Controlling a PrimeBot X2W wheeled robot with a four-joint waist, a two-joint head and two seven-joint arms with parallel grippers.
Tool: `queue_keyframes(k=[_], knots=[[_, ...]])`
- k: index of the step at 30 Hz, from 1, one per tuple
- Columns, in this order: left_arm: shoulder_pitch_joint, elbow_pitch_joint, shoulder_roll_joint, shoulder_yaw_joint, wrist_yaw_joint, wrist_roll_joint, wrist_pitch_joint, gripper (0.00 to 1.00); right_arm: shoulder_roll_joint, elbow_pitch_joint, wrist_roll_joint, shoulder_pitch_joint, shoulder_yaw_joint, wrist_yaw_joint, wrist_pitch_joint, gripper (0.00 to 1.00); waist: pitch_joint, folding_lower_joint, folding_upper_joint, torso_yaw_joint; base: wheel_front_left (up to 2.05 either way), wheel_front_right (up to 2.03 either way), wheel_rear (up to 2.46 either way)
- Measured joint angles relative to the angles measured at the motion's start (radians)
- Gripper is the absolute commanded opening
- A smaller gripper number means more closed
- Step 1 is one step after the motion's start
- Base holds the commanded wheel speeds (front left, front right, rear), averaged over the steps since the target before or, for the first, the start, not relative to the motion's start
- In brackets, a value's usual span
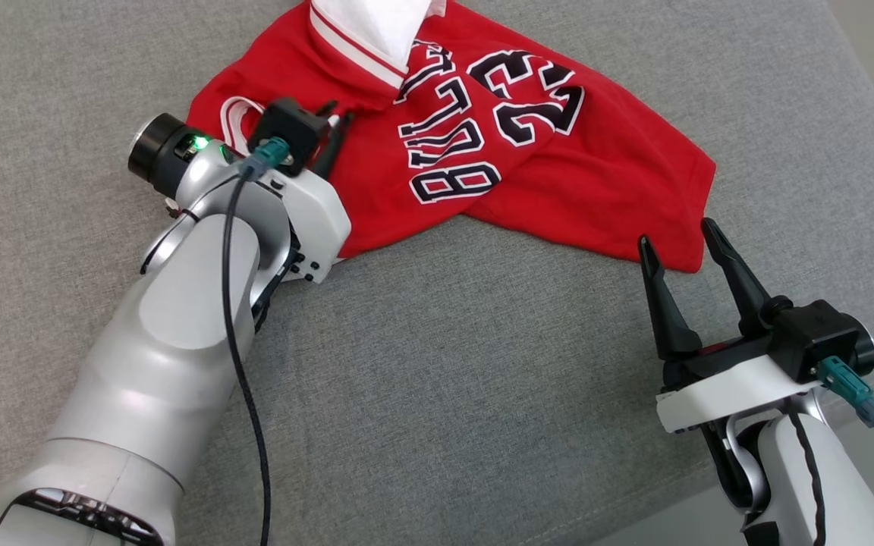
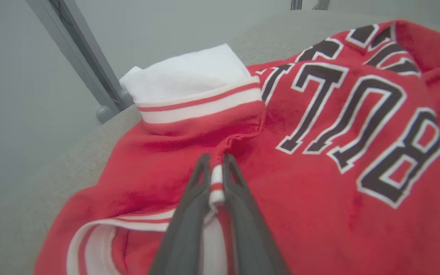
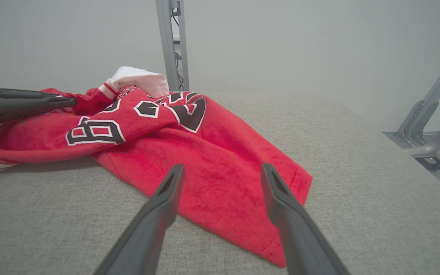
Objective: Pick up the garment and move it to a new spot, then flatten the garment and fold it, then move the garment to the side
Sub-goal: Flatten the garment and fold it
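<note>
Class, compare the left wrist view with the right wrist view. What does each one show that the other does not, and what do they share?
Left wrist view, not the right: a close look at the left gripper shut on the jersey, its striped trim pinched between the fingers.
Right wrist view, not the left: the right gripper, open, aimed at the hem corner lying flat.
Shared: the red jersey, its white lining, the grey cushion under it, and the left gripper's dark fingers.
</note>
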Motion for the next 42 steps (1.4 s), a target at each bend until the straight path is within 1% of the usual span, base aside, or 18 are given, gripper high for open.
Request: queue_keyframes(k=[5, 9, 10, 12, 14, 16, 19, 22, 23, 24, 26, 29, 34, 35, 39, 42], knots=[[-0.009, 0.004, -0.012, 0.017, -0.007, -0.096, -0.019, 0.0, 0.0, 0.013, -0.011, 0.001, -0.016, 0.0, 0.0, 1.0, -0.014, 0.0, 0.0, 0.006, 0.0, 0.0, 0.0], [-0.044, -0.005, -0.012, 0.054, -0.007, -0.246, 0.011, 0.0, 0.0, 0.022, -0.017, 0.002, -0.019, 0.0, 0.0, 1.0, -0.027, 0.0, 0.0, 0.014, 0.0, 0.0, 0.0], [-0.064, -0.011, -0.003, 0.058, -0.008, -0.272, 0.024, 0.0, 0.0, 0.022, -0.017, 0.001, -0.019, 0.0, -0.002, 1.0, -0.027, 0.0, 0.0, 0.016, 0.0, 0.0, 0.0], [-0.121, -0.017, 0.032, 0.065, -0.01, -0.309, 0.055, 0.0, 0.0, 0.022, -0.017, -0.001, -0.012, 0.0, -0.002, 1.0, -0.022, 0.0, 0.0, 0.016, 0.0, 0.0, 0.0], [-0.181, -0.005, 0.084, 0.083, -0.01, -0.337, 0.092, 0.0, 0.0, 0.021, -0.016, -0.009, -0.002, 0.0, -0.002, 1.0, -0.014, 0.0, 0.0, 0.013, 0.0, 0.0, 0.0], [-0.237, 0.026, 0.129, 0.119, -0.01, -0.373, 0.133, 0.0, 0.001, 0.021, -0.011, -0.023, 0.017, 0.0, -0.002, 1.0, -0.006, 0.0, 0.0, 0.005, 0.0, 0.0, 0.0], [-0.322, 0.073, 0.184, 0.15, 0.022, -0.383, 0.165, 0.0, 0.001, 0.022, -0.002, -0.032, 0.039, 0.0, -0.002, 1.0, 0.005, 0.0, 0.0, -0.016, 0.0, 0.0, 0.0], [-0.378, 0.124, 0.231, 0.17, 0.071, -0.382, 0.167, 0.0, 0.001, 0.021, 0.015, -0.04, 0.06, 0.0, -0.003, 1.0, 0.017, 0.0, 0.0, -0.037, 0.0, 0.0, 0.0], [-0.385, 0.144, 0.247, 0.178, 0.097, -0.38, 0.161, 1.0, 0.001, 0.02, 0.018, -0.042, 0.065, 0.0, -0.003, 1.0, 0.021, 0.0, 0.0, -0.045, 0.0, 0.0, 0.0], [-0.388, 0.162, 0.26, 0.177, 0.111, -0.375, 0.159, 1.0, 0.001, 0.02, 0.022, -0.042, 0.069, 0.0, -0.003, 1.0, 0.024, 0.0, 0.0, -0.052, 0.0, 0.0, 0.0], [-0.388, 0.191, 0.272, 0.179, 0.116, -0.375, 0.159, 1.0, 0.001, 0.018, 0.026, -0.041, 0.069, 0.0, -0.003, 1.0, 0.028, 0.0, 0.0, -0.062, 0.0, 0.0, 0.0], [-0.388, 0.208, 0.257, 0.179, 0.115, -0.378, 0.128, 1.0, 0.001, 0.014, 0.029, -0.039, 0.053, 0.0, -0.003, 1.0, 0.03, 0.0, 0.0, -0.055, 0.0, 0.0, 0.0], [-0.382, 0.219, 0.24, 0.178, 0.084, -0.385, 0.037, 1.0, 0.002, 0.014, 0.007, -0.039, 0.045, 0.0, -0.003, 1.0, 0.021, 0.0, 0.0, -0.015, 0.0, 0.0, 0.0], [-0.382, 0.219, 0.24, 0.178, 0.084, -0.385, 0.037, 1.0, 0.002, 0.014, 0.007, -0.039, 0.045, 0.0, -0.003, 1.0, 0.021, 0.0, 0.0, -0.015, 0.0, 0.0, 0.0], [-0.349, 0.211, 0.201, 0.185, 0.055, -0.409, -0.058, 1.0, 0.001, 0.005, -0.019, -0.041, 0.022, 0.0, -0.003, 1.0, -0.002, 0.0, 0.0, 0.03, 0.0, 0.0, 0.0], [-0.289, 0.194, 0.184, 0.214, 0.031, -0.447, -0.102, 1.0, 0.003, 0.001, -0.039, -0.039, 0.015, 0.0, -0.003, 1.0, -0.035, 0.0, 0.0, 0.062, 0.0, 0.0, 0.0]])
